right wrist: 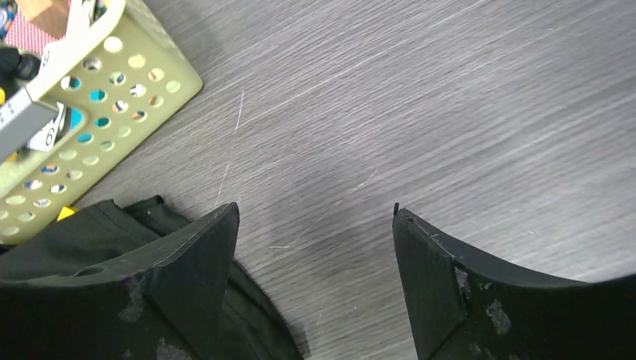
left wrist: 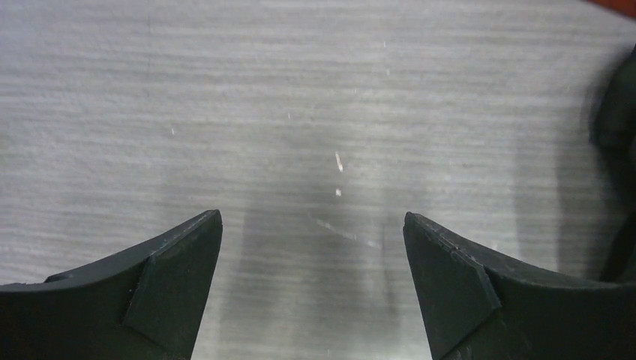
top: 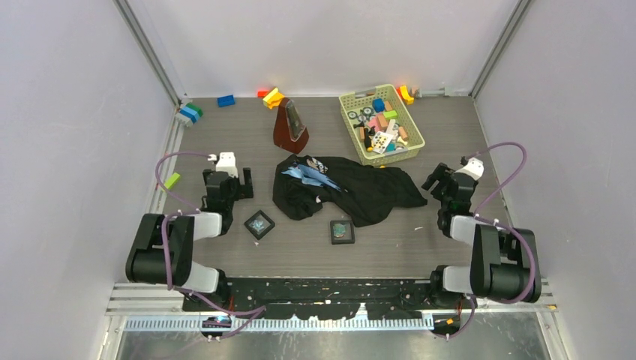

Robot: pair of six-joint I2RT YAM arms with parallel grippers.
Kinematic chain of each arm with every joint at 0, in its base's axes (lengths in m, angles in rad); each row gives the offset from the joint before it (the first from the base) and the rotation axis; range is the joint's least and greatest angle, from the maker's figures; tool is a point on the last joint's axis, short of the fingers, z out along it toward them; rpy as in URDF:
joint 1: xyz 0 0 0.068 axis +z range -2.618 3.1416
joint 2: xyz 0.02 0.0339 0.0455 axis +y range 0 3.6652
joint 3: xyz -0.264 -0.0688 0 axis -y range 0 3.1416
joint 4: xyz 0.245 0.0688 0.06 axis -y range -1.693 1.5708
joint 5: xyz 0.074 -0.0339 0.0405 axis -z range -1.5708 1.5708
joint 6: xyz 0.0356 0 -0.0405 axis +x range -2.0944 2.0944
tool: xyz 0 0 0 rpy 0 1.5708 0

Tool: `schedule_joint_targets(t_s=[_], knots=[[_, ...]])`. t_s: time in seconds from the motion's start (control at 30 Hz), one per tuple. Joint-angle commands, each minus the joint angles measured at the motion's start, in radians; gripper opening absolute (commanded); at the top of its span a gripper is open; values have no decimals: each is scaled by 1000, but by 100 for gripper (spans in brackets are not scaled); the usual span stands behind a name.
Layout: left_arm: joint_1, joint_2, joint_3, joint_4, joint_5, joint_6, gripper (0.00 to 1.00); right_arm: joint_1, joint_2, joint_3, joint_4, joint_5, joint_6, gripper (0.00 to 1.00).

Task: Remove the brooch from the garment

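A blue brooch (top: 311, 176) lies on the left part of a crumpled black shirt (top: 367, 196) mid-table. The left gripper (left wrist: 311, 225), fingers spread, sits near the shirt's left side; the right gripper (right wrist: 315, 214), also spread, is at its right edge

The top external camera sits high behind both arm bases, tilted down over the whole table (top: 450, 232). Each wrist camera looks out between its own jaws, close above the tabletop. Left of the right gripper (right wrist: 315, 217) lie the garment (right wrist: 75, 240) and a perforated basket (right wrist: 112, 82) — both shared with the overhead view. Far right of the left gripper (left wrist: 311, 221) is a dark sliver, seemingly the same garment.
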Motion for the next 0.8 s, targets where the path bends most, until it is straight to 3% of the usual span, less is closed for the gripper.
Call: schedule_joint_targets(t_s=[0.0, 0.13, 0.17, 0.33, 0.43, 0.77], knots=[[7, 102, -8, 343, -25, 50, 94, -4, 92, -7, 294, -62, -72, 80], [9, 132, -12, 365, -7, 56, 94, 1, 259, -3, 451, -116, -85, 84], [9, 138, -2, 357, 18, 66, 98, 5, 278, -1, 492, -158, -104, 92], [9, 139, -4, 362, 26, 68, 100, 18, 274, 35, 403, -172, -141, 98], [8, 140, -3, 362, 27, 69, 100, 81, 267, 31, 397, -59, -176, 99], [9, 140, -3, 363, 26, 68, 100, 101, 273, 25, 421, -51, -191, 100]])
